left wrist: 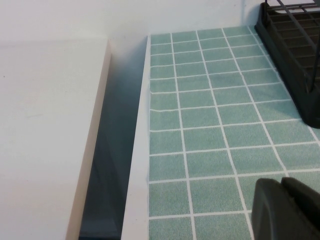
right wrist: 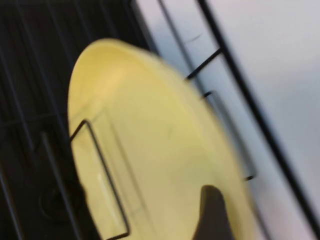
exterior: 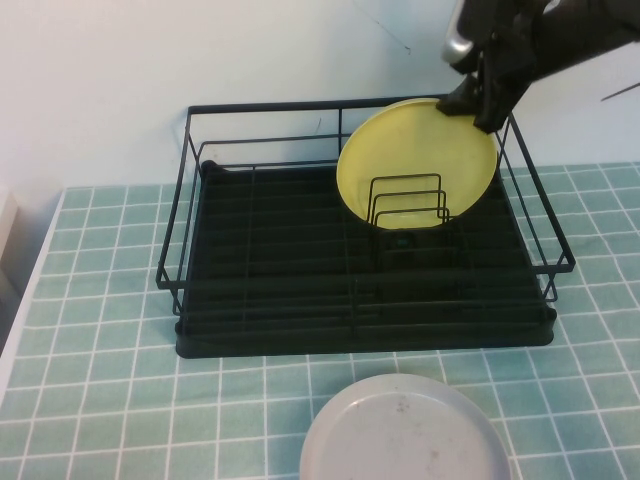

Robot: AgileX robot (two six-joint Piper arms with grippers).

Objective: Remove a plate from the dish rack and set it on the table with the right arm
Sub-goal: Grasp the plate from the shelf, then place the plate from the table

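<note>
The pale-yellow plate stands on edge among the wire dividers at the back right of the black dish rack. My right gripper comes down from the upper right and is open at the plate's top right rim. In the right wrist view the plate fills the frame, with one dark finger lying across its face; the other finger is hidden behind it. My left gripper is shut and empty, well above the green tiled table, left of the rack's corner.
A grey plate lies flat on the tiled table in front of the rack. The rack's back wires run close behind the yellow plate. A white wall stands behind the rack. The table's left edge drops off beside a white surface.
</note>
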